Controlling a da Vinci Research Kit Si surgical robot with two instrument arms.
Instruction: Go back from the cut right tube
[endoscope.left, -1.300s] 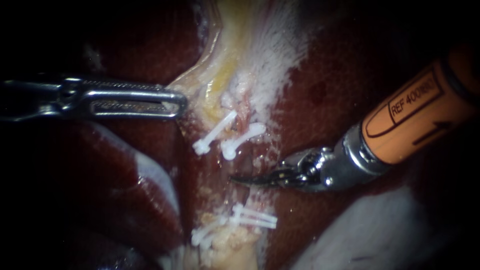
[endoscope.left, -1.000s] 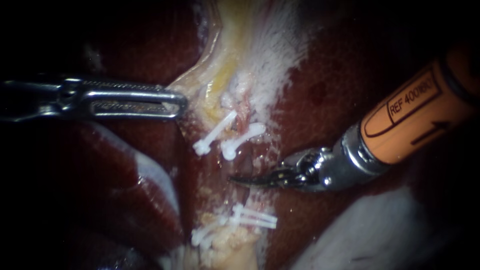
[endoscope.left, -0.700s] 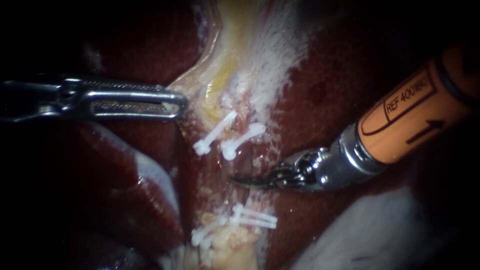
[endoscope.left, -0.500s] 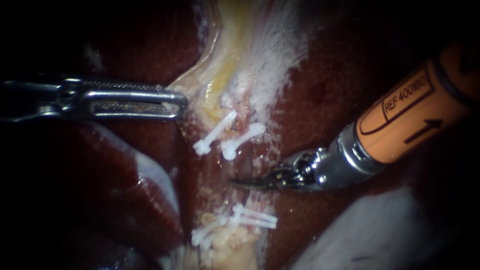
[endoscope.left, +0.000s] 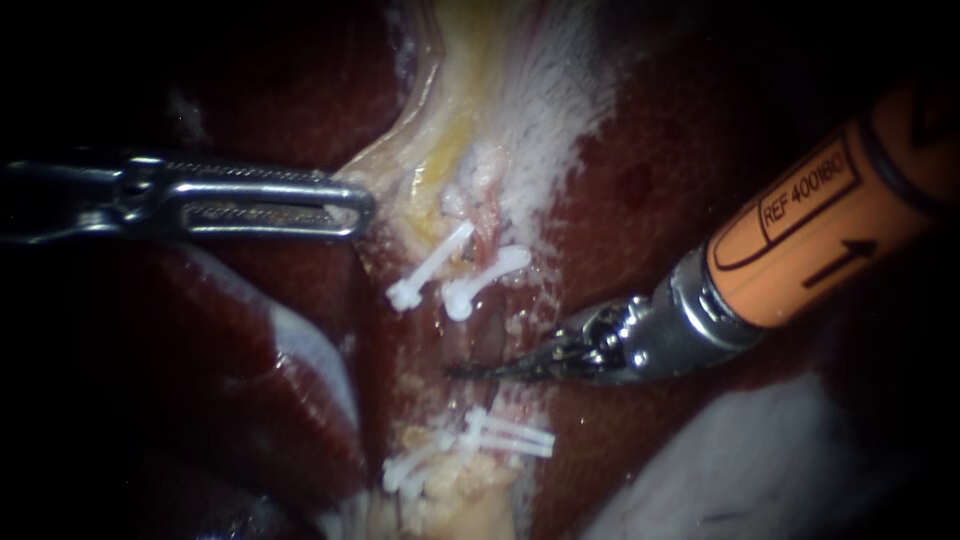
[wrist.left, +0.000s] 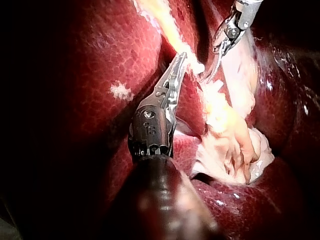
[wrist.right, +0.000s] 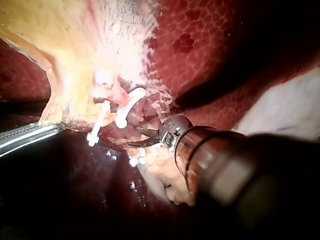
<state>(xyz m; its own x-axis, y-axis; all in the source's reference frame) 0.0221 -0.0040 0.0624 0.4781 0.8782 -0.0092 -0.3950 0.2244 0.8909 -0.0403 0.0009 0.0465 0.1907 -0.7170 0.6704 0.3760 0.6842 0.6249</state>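
Right instrument (endoscope.left: 472, 371) jaws have just closed together, tip still in the cut right tube (endoscope.left: 490, 328) gap between clips (endoscope.left: 478, 277), so retreat looks barely begun; left instrument (endoscope.left: 342, 207) stays clamped on yellowish tissue (endoscope.left: 440, 150).

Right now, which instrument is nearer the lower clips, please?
Right: my right instrument, jaws shut, lies just above the lower clips; my left instrument grips tissue beyond the upper clips.
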